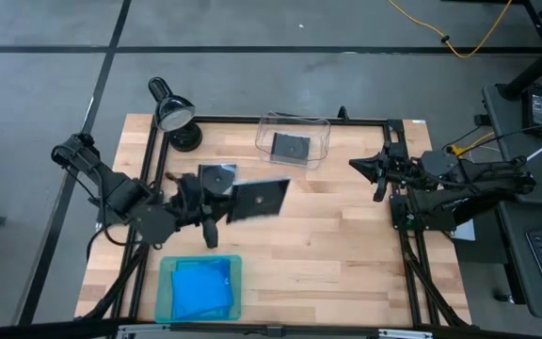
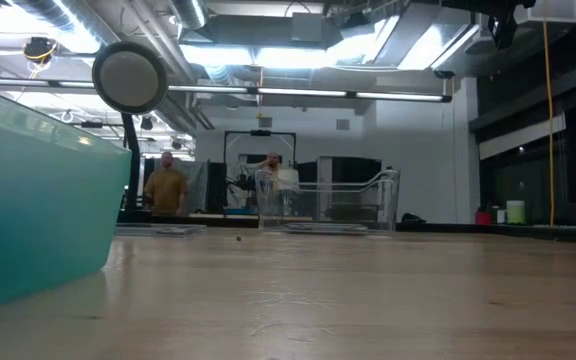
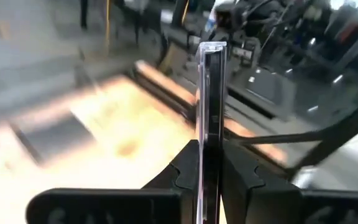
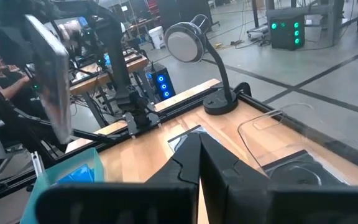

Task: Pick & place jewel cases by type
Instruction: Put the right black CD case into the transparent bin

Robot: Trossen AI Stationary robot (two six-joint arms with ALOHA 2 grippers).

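The high view alone gave the full layout: teal tray (image 1: 200,288) near the table's front edge with blue jewel cases (image 1: 202,287) lying in it, clear bin (image 1: 294,139) at the far edge with one dark grey case (image 1: 291,147) inside, a second grey case (image 1: 218,176) flat on the wood (image 1: 346,245) just beside the left arm, and a desk lamp (image 1: 171,112) at the far left corner. The left gripper (image 1: 216,205) was over the table's left middle, with a third dark case (image 1: 258,198) standing out from it, blurred. The left wrist view showed what the overhead could not: the fingers (image 3: 185,168) were drawn narrow and pinched that case (image 3: 210,112) edge-on, its thin clear spine rising upright between them. The low view caught only the right gripper at its top edge, the tray wall (image 2: 38,190), the lamp head (image 2: 130,76), the bin (image 2: 328,200) and two people far back in the room. The right gripper (image 1: 373,173) waited near the table's right edge; the right wrist view showed its fingers (image 4: 185,165) closed together on nothing, and the held case (image 4: 50,74) lifted clear of the table beyond.
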